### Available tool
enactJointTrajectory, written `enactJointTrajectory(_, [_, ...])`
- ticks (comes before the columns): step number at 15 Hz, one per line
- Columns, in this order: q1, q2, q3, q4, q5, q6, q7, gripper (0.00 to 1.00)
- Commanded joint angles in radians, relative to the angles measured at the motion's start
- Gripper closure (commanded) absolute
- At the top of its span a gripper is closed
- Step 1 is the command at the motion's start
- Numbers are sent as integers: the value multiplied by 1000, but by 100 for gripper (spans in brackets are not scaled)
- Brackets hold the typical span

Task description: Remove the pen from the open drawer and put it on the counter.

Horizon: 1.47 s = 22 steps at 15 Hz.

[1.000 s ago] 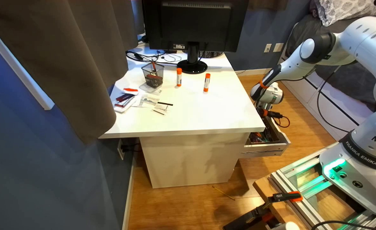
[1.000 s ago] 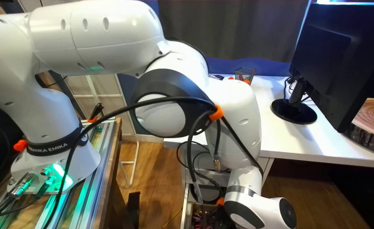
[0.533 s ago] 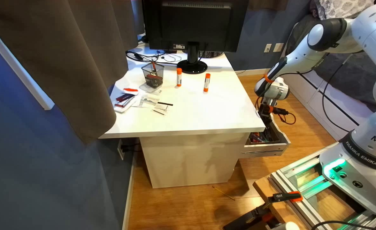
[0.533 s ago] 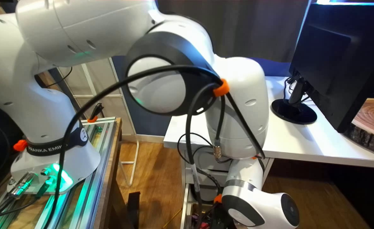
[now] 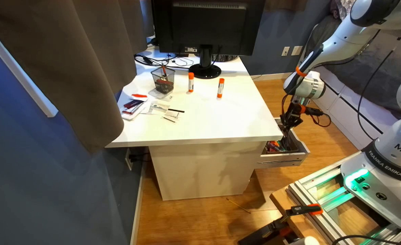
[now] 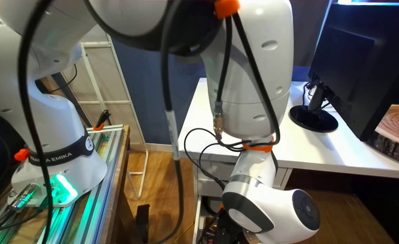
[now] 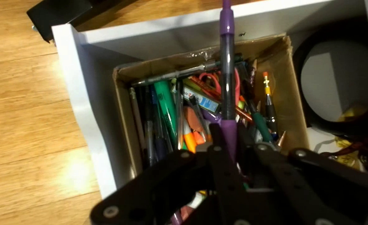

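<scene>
A purple-ended pen with a dark clear barrel (image 7: 227, 62) stands in the jaws in the wrist view. My gripper (image 7: 229, 134) is shut on its purple lower end. The pen is above the open white drawer (image 7: 152, 27), over a cardboard box of pens. The drawer also shows in both exterior views (image 5: 282, 160) (image 6: 198, 217). In an exterior view my gripper (image 5: 286, 128) is over the drawer, beside the counter's edge; the pen cannot be made out there. The white counter (image 5: 241, 119) also shows in an exterior view (image 6: 307, 149).
The cardboard box (image 7: 296, 103) holds several pens, markers and pencils. A round black-rimmed thing (image 7: 327, 81) lies beside it. On the counter are two glue sticks (image 5: 220, 87) (image 5: 191, 82), a mesh cup (image 5: 163, 85), papers (image 5: 159, 108) and a monitor (image 5: 207, 30).
The arm has risen and the hand has moved up and away from the counter's edge, to the right in an exterior view. More of the gripper shows above the drawer. The drawer has not moved.
</scene>
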<state>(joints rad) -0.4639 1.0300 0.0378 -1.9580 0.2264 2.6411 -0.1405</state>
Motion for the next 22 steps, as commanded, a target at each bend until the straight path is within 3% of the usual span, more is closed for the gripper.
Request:
enactJointTrajectory(1, [-54, -223, 36, -242, 41, 89, -69, 97])
enactJointTrajectory(4, [-99, -379, 85, -385, 68, 122, -116, 97])
enactJointTrajectory(8, [-229, -588, 265, -560, 218, 151, -264, 97])
enactJointTrajectory(9, [-143, -457, 165, -429, 159, 113, -195, 87])
enactJointTrajectory(11, [-175, -544, 216, -498, 207, 115, -240, 87])
enactJointTrajectory(16, [-182, -580, 223, -537, 215, 122, -250, 87])
enactJointTrajectory(17, [-182, -580, 223, -538, 215, 124, -251, 97])
enactJointTrajectory(19, [-204, -690, 280, -565, 251, 100, -294, 97])
enactJointTrajectory(22, [-219, -824, 346, -542, 351, -44, -384, 97])
